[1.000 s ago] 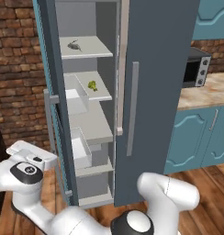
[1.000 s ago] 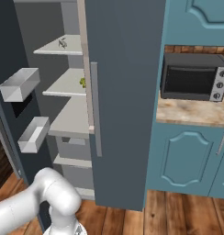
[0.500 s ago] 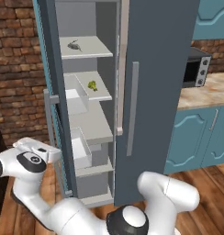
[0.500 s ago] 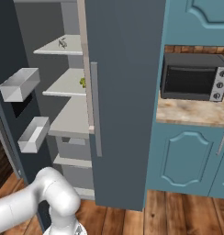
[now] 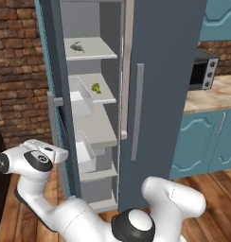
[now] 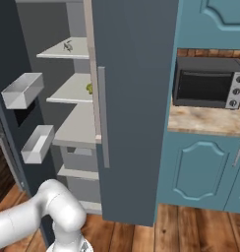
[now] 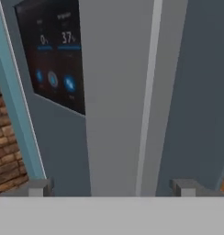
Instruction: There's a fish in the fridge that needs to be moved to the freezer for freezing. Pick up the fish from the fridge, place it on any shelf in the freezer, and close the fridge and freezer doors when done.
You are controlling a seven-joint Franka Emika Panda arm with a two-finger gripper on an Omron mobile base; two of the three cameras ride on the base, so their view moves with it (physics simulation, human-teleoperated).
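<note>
1. Facing the freezer door outside, the gripper hangs with jaws spread, empty.
2. The fish lies on the top shelf behind that door.
3. Next, probably: push the door shut.

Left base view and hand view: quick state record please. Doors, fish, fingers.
fridge door: closed, plain front
freezer door: open, black panel facing the hand camera
fish: lying on the top shelf of the open narrow compartment
broccoli: on the shelf below
fingers: wide open, holding nothing
handle: vertical bar of the freezer door, framed between the fingers; contact unclear
left to do: freezer door not yet shut
</note>
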